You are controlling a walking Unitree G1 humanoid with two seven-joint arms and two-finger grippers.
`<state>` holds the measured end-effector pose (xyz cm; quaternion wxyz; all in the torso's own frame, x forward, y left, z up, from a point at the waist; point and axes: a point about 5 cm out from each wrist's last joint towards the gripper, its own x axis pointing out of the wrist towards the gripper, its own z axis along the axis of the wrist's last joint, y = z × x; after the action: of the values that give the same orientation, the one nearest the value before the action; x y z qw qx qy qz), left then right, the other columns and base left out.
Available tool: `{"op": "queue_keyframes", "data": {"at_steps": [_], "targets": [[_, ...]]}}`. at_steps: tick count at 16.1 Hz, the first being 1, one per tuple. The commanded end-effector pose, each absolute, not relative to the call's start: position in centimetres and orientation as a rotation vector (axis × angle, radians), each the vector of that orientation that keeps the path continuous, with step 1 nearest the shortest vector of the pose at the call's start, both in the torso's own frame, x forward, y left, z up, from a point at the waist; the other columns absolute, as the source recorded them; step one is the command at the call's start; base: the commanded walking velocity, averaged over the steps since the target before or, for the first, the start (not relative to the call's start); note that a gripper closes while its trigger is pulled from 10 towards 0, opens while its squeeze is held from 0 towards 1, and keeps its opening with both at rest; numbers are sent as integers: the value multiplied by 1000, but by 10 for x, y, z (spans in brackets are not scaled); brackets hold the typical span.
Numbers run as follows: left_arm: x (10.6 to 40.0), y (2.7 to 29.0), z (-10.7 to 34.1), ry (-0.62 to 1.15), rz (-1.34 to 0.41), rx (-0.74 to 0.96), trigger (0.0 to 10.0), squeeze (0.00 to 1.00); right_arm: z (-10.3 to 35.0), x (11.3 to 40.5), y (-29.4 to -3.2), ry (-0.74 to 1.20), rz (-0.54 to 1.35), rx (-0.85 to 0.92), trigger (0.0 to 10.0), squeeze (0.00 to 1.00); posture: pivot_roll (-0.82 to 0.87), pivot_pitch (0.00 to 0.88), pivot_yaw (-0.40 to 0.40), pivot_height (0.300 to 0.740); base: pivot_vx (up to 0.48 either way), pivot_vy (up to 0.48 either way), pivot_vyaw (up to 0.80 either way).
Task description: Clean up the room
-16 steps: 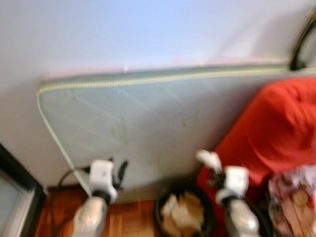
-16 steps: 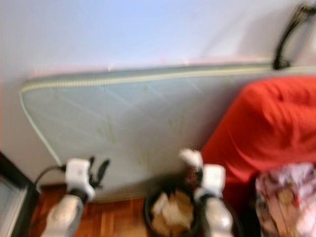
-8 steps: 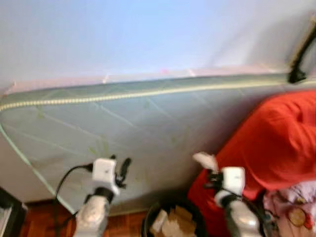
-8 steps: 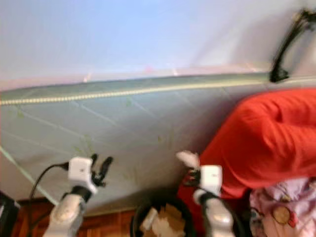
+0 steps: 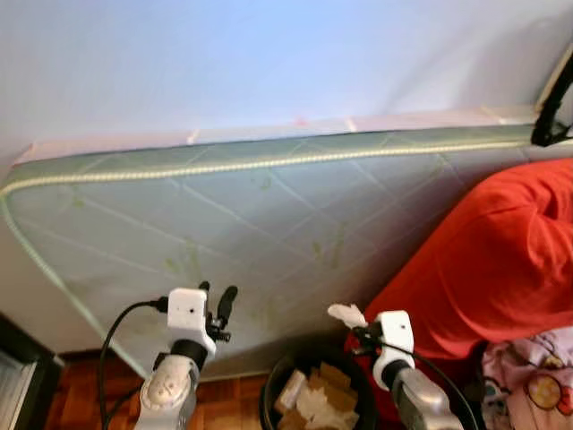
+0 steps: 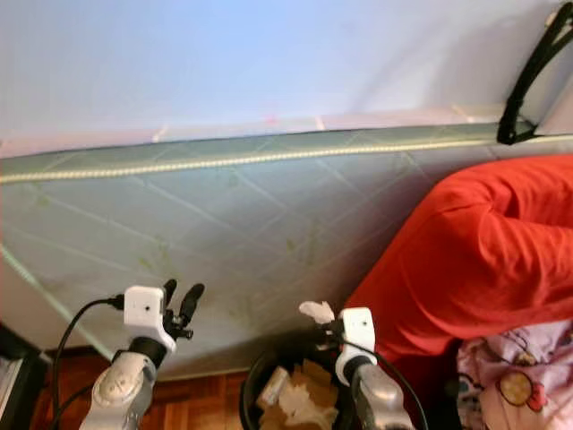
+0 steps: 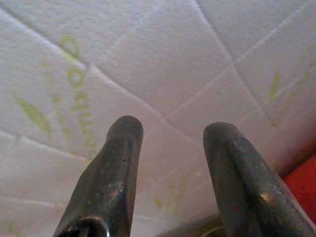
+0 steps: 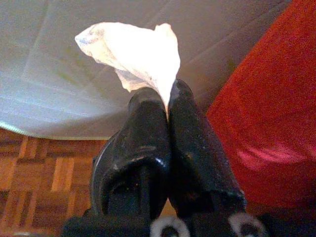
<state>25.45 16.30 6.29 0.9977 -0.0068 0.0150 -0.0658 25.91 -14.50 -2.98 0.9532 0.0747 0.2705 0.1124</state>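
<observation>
White crumpled tissue (image 8: 140,54) sits pinched in my right gripper (image 8: 167,101) just above the black bin (image 5: 277,394) of paper scraps, while my left gripper (image 7: 170,143) hangs wide apart facing the mattress (image 5: 269,233).

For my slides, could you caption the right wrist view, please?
Right gripper shut on a white tissue, mattress behind.

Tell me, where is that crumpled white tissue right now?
The white tissue is pinched in the robot's right gripper, held just above the black bin of scraps, in front of the mattress leaning on the wall.
</observation>
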Motion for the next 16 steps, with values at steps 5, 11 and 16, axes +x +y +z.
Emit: {"op": "queue_keyframes", "data": {"at_steps": [5,11,16], "targets": [[259,160,78,1,-134,-45,10000,0,-34,261,-131,639,204,191,10000,0,119,158,-34,740,0,0,0],[249,155,79,26,-142,-59,10000,0,-34,264,-133,659,133,204,10000,0,151,236,-20,740,0,0,0],[234,161,89,25,-126,-53,10000,0,-36,262,-142,657,91,214,10000,0,175,296,-13,740,0,0,0]]}}
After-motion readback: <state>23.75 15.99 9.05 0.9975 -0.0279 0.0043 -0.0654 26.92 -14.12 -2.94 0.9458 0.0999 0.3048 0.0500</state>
